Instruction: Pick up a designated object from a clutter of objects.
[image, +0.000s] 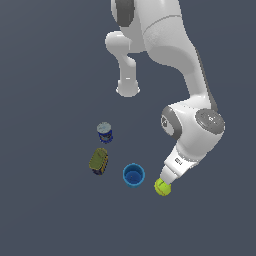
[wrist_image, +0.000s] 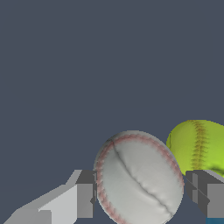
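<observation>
The designated object, a white baseball (wrist_image: 138, 179) with red stitching, fills the space between my fingers in the wrist view. My gripper (wrist_image: 140, 194) is shut on it, with a grey pad (wrist_image: 85, 194) against one side and the other pad (wrist_image: 203, 197) against the opposite side. The yellow-green softball (wrist_image: 199, 146) lies right beside the baseball. In the exterior view my gripper (image: 169, 175) is down at floor level just above the softball (image: 162, 187), and the arm hides the baseball.
The rest of the clutter lies toward the exterior view's left of my hand: a blue cup (image: 133, 175) closest, an olive-yellow can (image: 99, 161) on its side, and a blue can with a grey lid (image: 104, 132) standing behind it. The robot's base (image: 128, 89) stands farther back.
</observation>
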